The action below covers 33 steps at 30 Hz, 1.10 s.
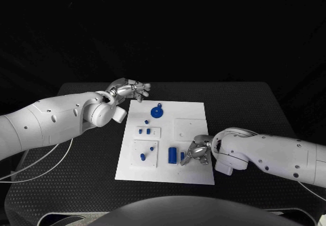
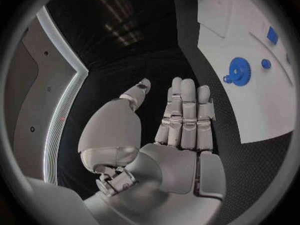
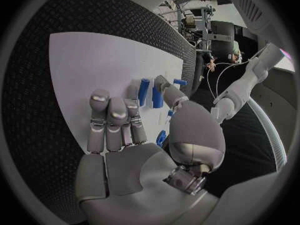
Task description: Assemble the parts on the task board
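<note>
Hovering low over the near right part of the white rectangular task board (image 1: pixel 190 123), right silver hand (image 1: pixel 195 151) with fingers bent side by side and thumb reaching toward two short blue cylindrical pegs (image 1: pixel 173 154) lying just beside it; nothing clamped between them as far as the right wrist view shows, the fingertips close to the pegs (image 3: pixel 144 91) but contact impossible to settle. Raised past the board's far left corner, left silver hand (image 1: pixel 129 89), flat and straight-fingered, fingers together, thumb apart, holding nothing in the left wrist view (image 2: pixel 181 130). Lying on the far part of the board, a blue round gear-like disc (image 1: pixel 157 112) with a small blue knob (image 1: pixel 146 122) near it; set in the left raised plates, several small blue pieces (image 1: pixel 144 156). Judging from this: a reach for one of the loose pegs on the right, though equally fitting a hand just parted from a peg laid down. Calling for care in any pick here: pegs round and lying close together, likely to roll or nudge each other, so thumb and a finger closing on one alone, square across its length.
</note>
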Tool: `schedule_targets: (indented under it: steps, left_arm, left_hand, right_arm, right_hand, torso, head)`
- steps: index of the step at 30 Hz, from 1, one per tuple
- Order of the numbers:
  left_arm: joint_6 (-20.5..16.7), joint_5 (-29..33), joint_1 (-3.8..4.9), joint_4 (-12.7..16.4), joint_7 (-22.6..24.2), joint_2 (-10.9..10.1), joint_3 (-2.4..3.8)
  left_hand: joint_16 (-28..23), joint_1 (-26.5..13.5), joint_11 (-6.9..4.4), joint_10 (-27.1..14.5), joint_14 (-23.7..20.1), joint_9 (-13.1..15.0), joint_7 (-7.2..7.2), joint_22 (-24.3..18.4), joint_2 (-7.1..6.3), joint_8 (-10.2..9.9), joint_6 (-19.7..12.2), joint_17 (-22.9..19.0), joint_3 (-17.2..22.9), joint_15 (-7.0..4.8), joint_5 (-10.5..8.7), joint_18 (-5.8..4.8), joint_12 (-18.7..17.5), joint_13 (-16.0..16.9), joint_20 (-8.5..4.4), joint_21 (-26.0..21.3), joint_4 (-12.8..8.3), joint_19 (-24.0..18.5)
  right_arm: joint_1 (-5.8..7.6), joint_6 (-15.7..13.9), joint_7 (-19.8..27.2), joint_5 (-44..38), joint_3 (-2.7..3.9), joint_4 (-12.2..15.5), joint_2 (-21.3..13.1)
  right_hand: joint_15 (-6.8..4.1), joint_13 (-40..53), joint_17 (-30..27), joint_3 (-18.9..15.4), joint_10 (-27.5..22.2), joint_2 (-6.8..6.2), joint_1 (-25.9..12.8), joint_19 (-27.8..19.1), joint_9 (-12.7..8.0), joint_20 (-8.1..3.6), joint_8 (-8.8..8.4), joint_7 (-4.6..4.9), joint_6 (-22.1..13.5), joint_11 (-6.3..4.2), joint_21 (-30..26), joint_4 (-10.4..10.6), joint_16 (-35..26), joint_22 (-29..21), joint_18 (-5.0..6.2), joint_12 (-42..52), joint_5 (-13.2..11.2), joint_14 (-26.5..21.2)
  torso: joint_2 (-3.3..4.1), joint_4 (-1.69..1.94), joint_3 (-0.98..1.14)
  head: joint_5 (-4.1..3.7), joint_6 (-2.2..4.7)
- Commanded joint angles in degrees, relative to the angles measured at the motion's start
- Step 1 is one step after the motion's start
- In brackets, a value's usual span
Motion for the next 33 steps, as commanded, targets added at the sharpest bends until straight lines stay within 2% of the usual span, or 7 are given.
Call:
schedule_targets:
  steps: [1,11,17,18,19,23,33]
  left_arm:
    - [0.77,-0.20,0.08,0.18,0.30,0.06,0.03]
    - [0.80,-0.21,0.08,0.21,0.30,0.05,0.02]
    - [0.75,-0.22,0.08,0.19,0.27,0.01,0.02]
    - [0.76,-0.22,0.08,0.19,0.27,-0.01,0.02]
    - [0.76,-0.22,0.08,0.19,0.26,-0.02,0.02]
    - [0.78,-0.22,0.08,0.20,0.28,-0.02,0.02]
    - [0.69,-0.26,0.08,0.21,0.25,-0.08,0.02]
  left_hand:
    - [-0.35,0.33,0.01,-0.56,-0.42,0.09,0.22,1.06,-0.40,-0.24,-0.29,0.09,0.00,-0.09,-0.28,0.78,-0.16,-0.06,-2.19,-0.19,0.22,-0.38]
    - [-0.35,0.37,0.01,-0.56,-0.42,0.10,0.22,1.06,-0.39,-0.24,-0.29,0.09,0.00,-0.10,-0.29,0.79,-0.16,-0.06,-2.19,-0.19,0.24,-0.38]
    - [-0.35,0.37,0.01,-0.56,-0.42,0.10,0.22,1.06,-0.37,-0.24,-0.29,0.10,-0.01,-0.10,-0.29,0.78,-0.15,-0.06,-2.19,-0.19,0.28,-0.37]
    - [-0.35,0.36,0.01,-0.56,-0.42,0.10,0.22,1.06,-0.36,-0.24,-0.29,0.10,-0.01,-0.09,-0.29,0.78,-0.15,-0.06,-2.19,-0.19,0.29,-0.37]
    - [-0.35,0.34,0.01,-0.56,-0.42,0.11,0.22,1.06,-0.33,-0.24,-0.28,0.10,-0.01,-0.09,-0.29,0.78,-0.14,-0.06,-2.18,-0.19,0.33,-0.37]
    - [-0.35,0.32,0.02,-0.56,-0.42,0.11,0.21,1.06,-0.30,-0.23,-0.28,0.10,-0.02,-0.09,-0.30,0.78,-0.14,-0.06,-2.18,-0.19,0.37,-0.37]
    - [-0.35,0.32,0.01,-0.56,-0.41,0.12,0.21,1.06,-0.27,-0.23,-0.27,0.11,-0.02,-0.09,-0.30,0.78,-0.13,-0.06,-2.18,-0.19,0.42,-0.37]
  right_arm:
    - [-0.13,2.28,1.05,-4.30,-0.01,0.09,0.01]
    - [-0.22,2.17,0.38,-6.03,-0.01,-0.10,0.22]
    - [-0.46,0.68,-0.21,-7.03,-0.02,-0.36,0.55]
    - [-0.50,0.43,-0.24,-7.40,-0.02,-0.42,0.61]
    - [-0.53,0.22,-0.35,-7.73,-0.02,-0.47,0.66]
    - [-0.61,-0.50,-0.80,-9.28,-0.02,-0.52,0.91]
    - [-0.71,-1.04,-1.35,-10.42,-0.03,-0.62,1.06]
  right_hand:
    - [-0.07,0.05,0.08,-0.29,-0.52,0.14,0.94,-0.38,0.11,0.16,0.11,0.22,-0.50,-0.07,0.10,-0.66,-0.19,0.02,1.19,-0.10,-0.12,-0.48]
    - [-0.24,-0.02,0.09,-0.38,-0.29,0.85,2.04,-0.07,0.37,0.20,0.59,-0.02,0.23,-0.28,0.19,-0.60,-0.04,-0.10,1.19,0.06,-0.22,-0.27]
    - [-0.49,-0.19,0.05,0.39,0.18,1.59,2.77,0.38,0.63,0.18,1.02,-0.31,0.91,-0.56,0.30,0.26,0.04,-0.24,1.19,0.14,-0.31,0.00]
    - [-0.53,-0.23,0.04,0.63,0.27,1.90,2.96,0.44,0.67,0.16,1.08,-0.35,0.99,-0.60,0.30,0.42,0.04,-0.27,1.19,0.14,-0.31,0.05]
    - [-0.59,-0.29,0.01,1.15,0.45,2.97,3.26,0.59,0.74,0.15,1.22,-0.44,1.24,-0.69,0.33,0.82,0.06,-0.32,1.19,0.14,-0.31,0.19]
    - [-0.77,-0.45,-0.09,2.56,0.96,4.67,4.60,0.84,0.87,0.08,1.51,-0.69,1.80,-0.92,0.41,0.91,0.09,-0.39,1.19,0.15,-0.32,0.54]
    - [-0.97,-0.82,-0.37,5.45,1.94,6.01,5.60,1.32,0.89,0.28,1.78,-0.97,2.65,-1.19,0.65,1.08,-0.02,-0.48,1.19,-0.03,-0.32,1.16]
  torso:
    - [0.00,-0.01,0.00]
    - [0.01,0.01,-0.03]
    - [0.02,0.06,0.00]
    - [0.00,0.06,0.00]
    - [0.01,0.05,-0.01]
    - [0.01,0.05,-0.02]
    - [0.00,0.06,-0.04]
  head:
    - [-0.03,0.00]
    - [-0.10,0.00]
    - [-0.16,0.00]
    - [-0.13,0.00]
    - [-0.07,0.00]
    - [-0.02,0.00]
    - [-0.03,0.00]
